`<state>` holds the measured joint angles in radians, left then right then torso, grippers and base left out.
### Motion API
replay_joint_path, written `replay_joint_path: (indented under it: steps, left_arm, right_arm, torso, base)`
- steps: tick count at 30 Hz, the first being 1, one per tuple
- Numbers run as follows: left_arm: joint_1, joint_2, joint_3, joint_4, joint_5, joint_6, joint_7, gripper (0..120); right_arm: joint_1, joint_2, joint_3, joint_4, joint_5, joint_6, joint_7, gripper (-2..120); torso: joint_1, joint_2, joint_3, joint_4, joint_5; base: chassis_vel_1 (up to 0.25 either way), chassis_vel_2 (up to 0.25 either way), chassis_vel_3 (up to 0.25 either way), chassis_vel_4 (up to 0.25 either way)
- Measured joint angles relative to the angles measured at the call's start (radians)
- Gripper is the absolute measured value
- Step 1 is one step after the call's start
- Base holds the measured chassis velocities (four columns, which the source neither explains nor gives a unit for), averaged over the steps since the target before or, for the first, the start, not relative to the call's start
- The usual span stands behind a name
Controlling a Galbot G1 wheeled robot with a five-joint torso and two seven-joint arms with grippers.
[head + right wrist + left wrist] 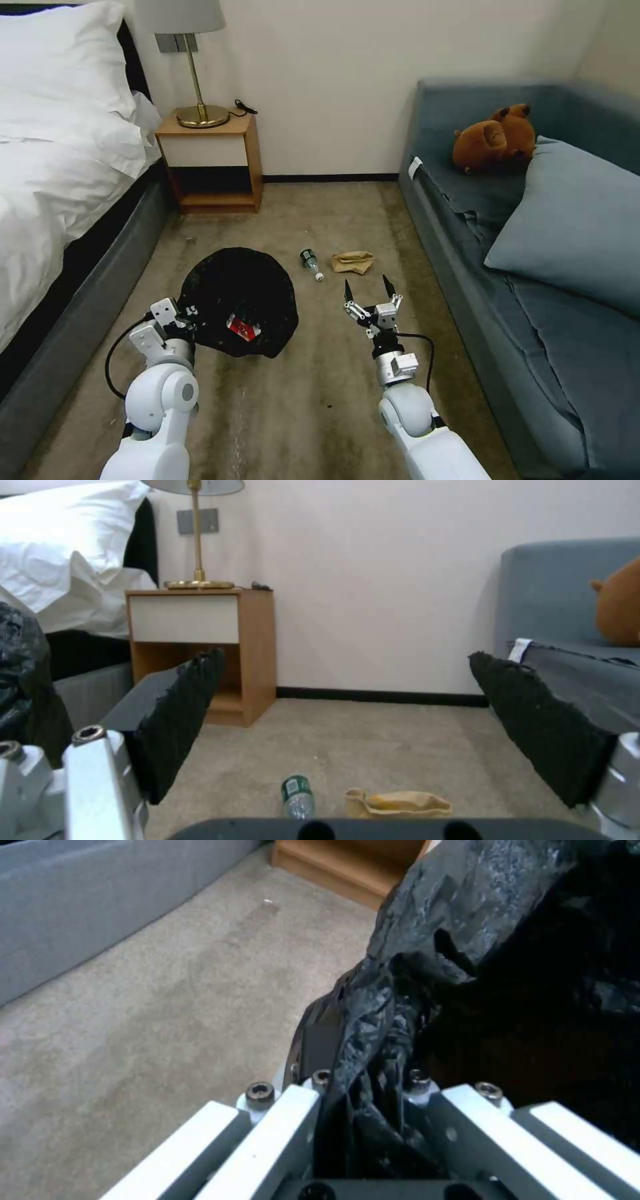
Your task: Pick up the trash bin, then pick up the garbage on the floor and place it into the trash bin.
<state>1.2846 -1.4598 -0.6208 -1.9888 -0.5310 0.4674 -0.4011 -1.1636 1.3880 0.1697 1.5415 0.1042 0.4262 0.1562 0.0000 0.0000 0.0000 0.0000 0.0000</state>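
Observation:
The trash bin [240, 303], covered by its crinkled black bag, hangs over the carpet in front of me. My left gripper [183, 320] is shut on the bin's bag-covered rim [373, 1060]. A red-and-white packet [243, 327] lies inside the bin. On the carpet farther off lie a small clear bottle with a green label [311, 263] [297, 796] and a crumpled tan paper [353, 261] [397, 804]. My right gripper [370, 293] [347, 720] is open and empty, above the floor a little nearer to me than the paper.
A bed [60, 180] runs along the left, and a wooden nightstand [212, 163] with a brass lamp [193, 60] stands at the wall. A blue sofa [533, 267] with a pillow and a brown plush toy [495, 139] lines the right. Carpet lies between them.

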Motion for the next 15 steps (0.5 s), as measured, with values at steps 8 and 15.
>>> replay_joint_path:
  steps: [8,15]
  left_arm:
    - [0.0,-0.004,0.0,-0.001,0.0,-0.002,0.0,1]
    - [0.005,-0.004,-0.006,-0.002,-0.002,-0.006,0.0,1]
  right_arm:
    - [-0.001,0.0,-0.002,0.001,-0.001,0.001,-0.001,93]
    - [0.001,0.001,-0.005,0.003,-0.002,0.0,0.001,93]
  torso:
    - [0.0,0.0,0.0,0.0,0.0]
    - [0.0,0.0,0.0,0.0,0.0001]
  base:
    - [-0.075,0.086,0.075,-0.079]
    - [-0.075,0.078,0.074,-0.07]
